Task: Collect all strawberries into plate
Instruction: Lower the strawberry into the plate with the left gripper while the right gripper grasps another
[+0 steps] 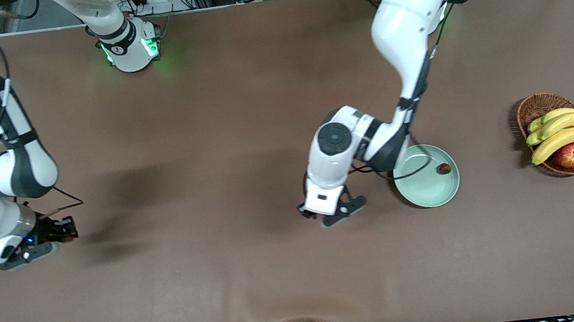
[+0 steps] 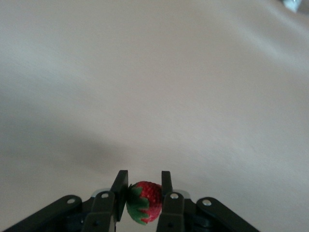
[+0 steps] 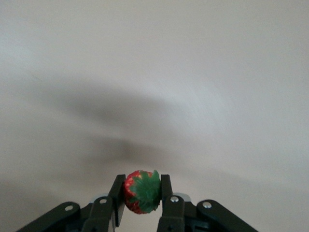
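We see left gripper (image 2: 144, 193) fingers clamping a strawberry (image 2: 144, 202), right gripper (image 3: 142, 192) fingers clamping another (image 3: 141, 191); third berry (image 1: 444, 168) on plate (image 1: 427, 188). No readable labels.

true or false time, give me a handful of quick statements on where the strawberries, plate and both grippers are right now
1. One strawberry lies on the plate. True.
2. The left gripper is empty. False: it is shut on a strawberry, held over the bare table beside the plate.
3. The right gripper grips a strawberry. True; it is over the right arm's end of the table.
4. The plate sits inside the wicker basket. False: it rests on the table, apart from the basket.
5. The basket holds only strawberries. False: it holds bananas and an apple.
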Available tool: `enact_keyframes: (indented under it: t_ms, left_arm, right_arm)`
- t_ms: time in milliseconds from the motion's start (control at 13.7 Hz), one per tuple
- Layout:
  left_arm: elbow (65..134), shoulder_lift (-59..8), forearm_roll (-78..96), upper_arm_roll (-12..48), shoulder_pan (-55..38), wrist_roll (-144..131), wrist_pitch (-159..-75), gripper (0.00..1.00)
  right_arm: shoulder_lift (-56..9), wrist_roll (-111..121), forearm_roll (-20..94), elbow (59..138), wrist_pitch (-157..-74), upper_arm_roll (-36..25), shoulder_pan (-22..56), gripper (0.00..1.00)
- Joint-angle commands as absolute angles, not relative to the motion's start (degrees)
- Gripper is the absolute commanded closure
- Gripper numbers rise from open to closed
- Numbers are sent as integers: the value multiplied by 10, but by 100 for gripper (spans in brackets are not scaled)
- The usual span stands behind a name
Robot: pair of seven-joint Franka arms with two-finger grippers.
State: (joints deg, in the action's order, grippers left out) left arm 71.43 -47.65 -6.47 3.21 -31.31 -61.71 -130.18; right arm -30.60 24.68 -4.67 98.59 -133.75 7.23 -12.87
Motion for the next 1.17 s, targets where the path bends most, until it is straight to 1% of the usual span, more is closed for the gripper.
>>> enact_keyframes:
  t_ms: [0, 220, 293, 439, 585, 732, 878, 1024, 1098]
  left_arm:
    - [822, -361, -59, 61, -237, -504, -1254, 100]
    - [957, -268, -58, 79, -149, -368, -1254, 100]
    - [994, -252, -59, 79, -123, -326, -1254, 100]
    - [1044, -243, -64, 79, -72, -246, -1254, 100]
    - [1060, -254, -66, 79, -27, -201, -1257, 100]
    - [1069, -267, -69, 78, -23, -199, -1259, 100]
    - [1066, -289, -71, 79, -16, -199, -1272, 100]
    - [1063, -306, -71, 79, -18, -202, -1294, 95]
    - [1057, -308, -70, 79, -23, -206, -1295, 94]
  right_arm:
    - [-308, 236, -47, 948, -1329, 67, -42, 87]
    - [-340, 139, -35, 884, -1330, 67, 77, 87]
    - [-358, 89, -34, 865, -1330, 67, 112, 87]
    - [-379, 13, -35, 848, -1333, 68, 177, 87]
    - [-413, -69, -37, 809, -1335, 67, 241, 87]
    - [-442, -111, -39, 788, -1345, 67, 290, 87]
    - [-477, -139, -38, 785, -1404, 67, 323, 86]
    - [-516, -169, -40, 773, -1466, 66, 360, 86]
    - [-539, -177, -40, 753, -1475, 66, 370, 86]
